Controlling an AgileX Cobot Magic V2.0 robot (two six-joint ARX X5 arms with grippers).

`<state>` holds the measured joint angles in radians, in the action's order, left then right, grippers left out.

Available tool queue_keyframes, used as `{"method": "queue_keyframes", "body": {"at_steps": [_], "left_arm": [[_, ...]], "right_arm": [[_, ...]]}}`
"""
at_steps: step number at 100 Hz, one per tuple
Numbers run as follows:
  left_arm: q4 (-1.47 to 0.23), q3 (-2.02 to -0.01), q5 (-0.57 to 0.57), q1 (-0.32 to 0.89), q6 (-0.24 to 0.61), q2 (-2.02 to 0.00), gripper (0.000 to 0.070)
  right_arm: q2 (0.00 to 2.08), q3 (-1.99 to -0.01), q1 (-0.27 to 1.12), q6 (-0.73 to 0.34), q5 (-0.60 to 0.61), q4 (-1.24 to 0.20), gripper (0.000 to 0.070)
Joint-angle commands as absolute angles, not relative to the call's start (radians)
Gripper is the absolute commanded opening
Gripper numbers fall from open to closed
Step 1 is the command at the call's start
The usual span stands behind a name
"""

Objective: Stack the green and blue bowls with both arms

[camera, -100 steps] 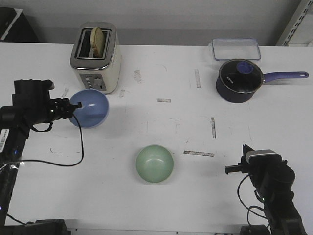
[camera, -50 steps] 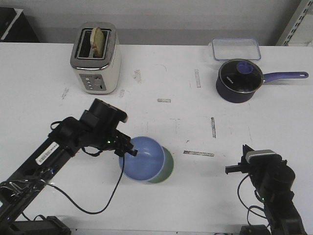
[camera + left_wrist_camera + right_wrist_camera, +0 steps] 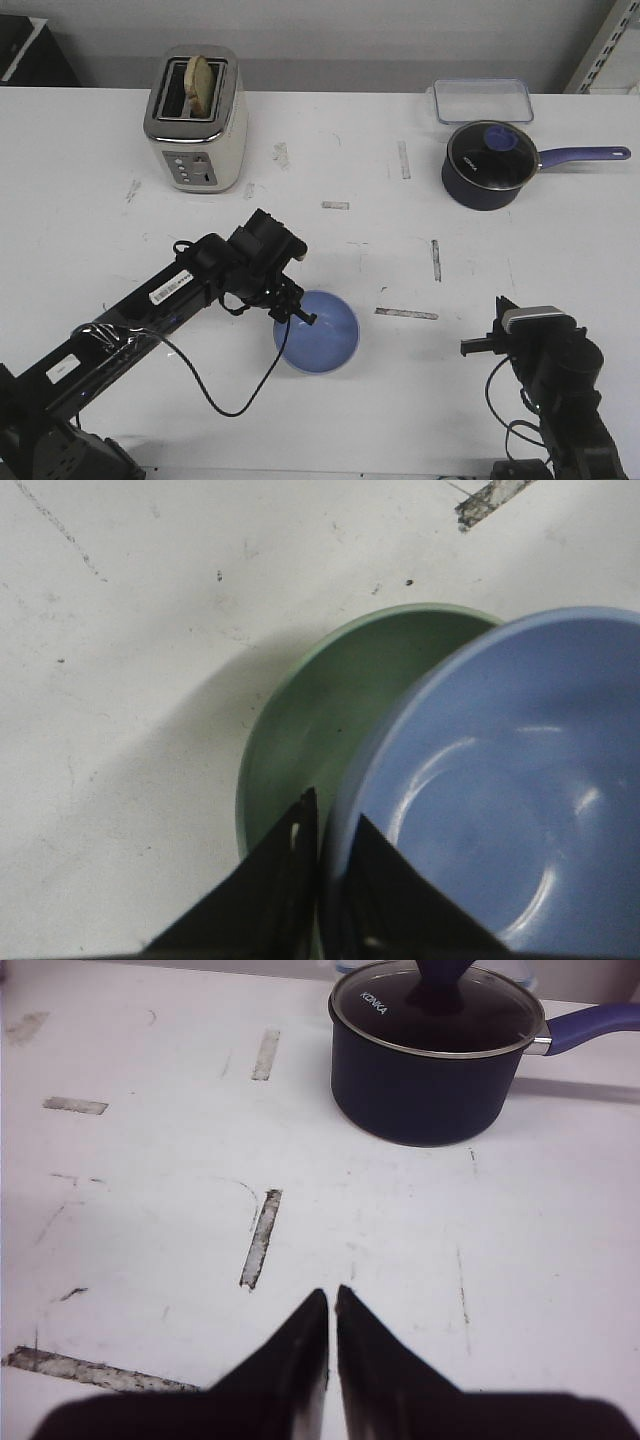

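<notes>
Pincer tips of the left arm [image 3: 325, 880] are seen pinched on the rim of the smooth periwinkle-blue round bowl [image 3: 500, 810], one finger inside it and one outside. That bowl is held over the pale mint-green round bowl [image 3: 300, 750], near the middle of the white scuffed tabletop [image 3: 420, 400]. In the front view the blue bowl [image 3: 320, 333] covers the green one completely, so the stack appears nearly made; release and withdrawal are judged to remain. Whether the blue bowl is fully seated or tilted cannot be told: in the left wrist view it sits off-centre, with a crescent of green exposed. The right pincer [image 3: 330, 1345] is pressed together on nothing, near the right front edge, well apart from both bowls. The green bowl's far side and the contact between the bowls are hidden.
</notes>
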<state>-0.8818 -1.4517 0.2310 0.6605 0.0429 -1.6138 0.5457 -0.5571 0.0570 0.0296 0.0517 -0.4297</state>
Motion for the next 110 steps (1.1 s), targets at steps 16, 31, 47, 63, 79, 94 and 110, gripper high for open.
{"method": "queue_keyframes", "body": {"at_steps": [16,31,47,63,79,94,110], "left_arm": [[-0.878,-1.465,0.228,0.669,0.037,-1.648,0.0048],[-0.862,-1.465,0.228,0.673,0.038,-1.647,0.0387],[-0.862,-1.466,0.228,0.673,0.039,-1.644,0.0543],[-0.870,-1.494,0.228,0.667,0.041,-1.624,0.0525],[-0.870,-1.541,0.131,0.650,0.041,-1.563,0.0457],[-0.851,-1.565,0.014,0.614,0.033,-1.483,0.0213],[-0.835,-1.565,-0.006,0.533,0.002,-1.396,0.0001]], "right_arm": [[0.551,-0.562,0.058,0.034,0.052,-0.423,0.0003],[0.551,-0.562,0.058,0.034,0.052,-0.422,0.0003],[0.551,-0.562,0.058,0.034,0.052,-0.422,0.0003],[0.551,-0.562,0.058,0.034,0.052,-0.422,0.0003],[0.551,-0.562,0.058,0.034,0.052,-0.423,0.0003],[0.551,-0.562,0.058,0.034,0.052,-0.422,0.0003],[0.551,-0.562,0.058,0.034,0.052,-0.419,0.0003]]}}
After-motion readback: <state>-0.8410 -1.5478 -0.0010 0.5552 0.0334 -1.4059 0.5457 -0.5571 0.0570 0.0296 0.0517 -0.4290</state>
